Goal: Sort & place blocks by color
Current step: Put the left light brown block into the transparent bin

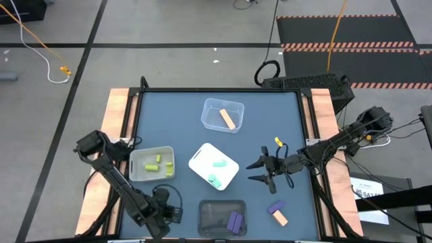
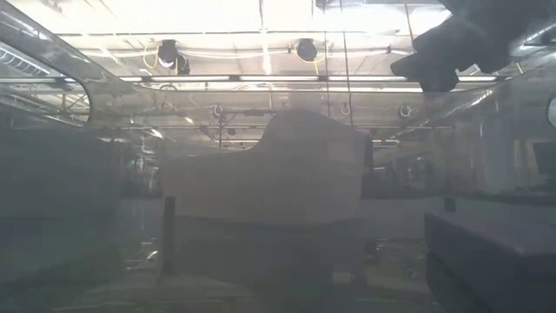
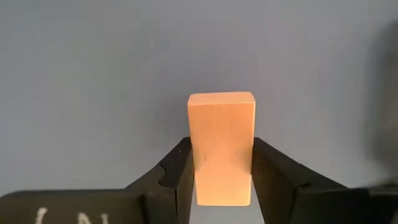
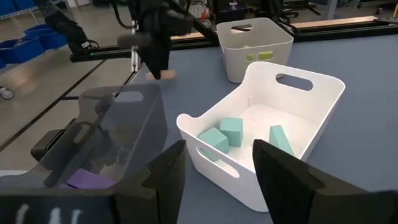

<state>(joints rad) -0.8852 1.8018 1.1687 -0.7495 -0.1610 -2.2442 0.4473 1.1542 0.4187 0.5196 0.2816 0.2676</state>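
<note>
The left hand (image 3: 221,180) grips a salmon-orange block (image 3: 221,147) above the worktop (image 1: 169,115); the right hand (image 1: 260,171) hangs open and empty.

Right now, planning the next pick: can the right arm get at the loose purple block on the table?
Probably yes: the purple block lies in the open beside an orange block, close to the open right tool, with nothing between them.

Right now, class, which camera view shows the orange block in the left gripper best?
The left wrist view: the orange block fills the centre, pinched between the left gripper's fingers. The right wrist view shows only a sliver of it far off; in the high and low views it cannot be made out.
</note>
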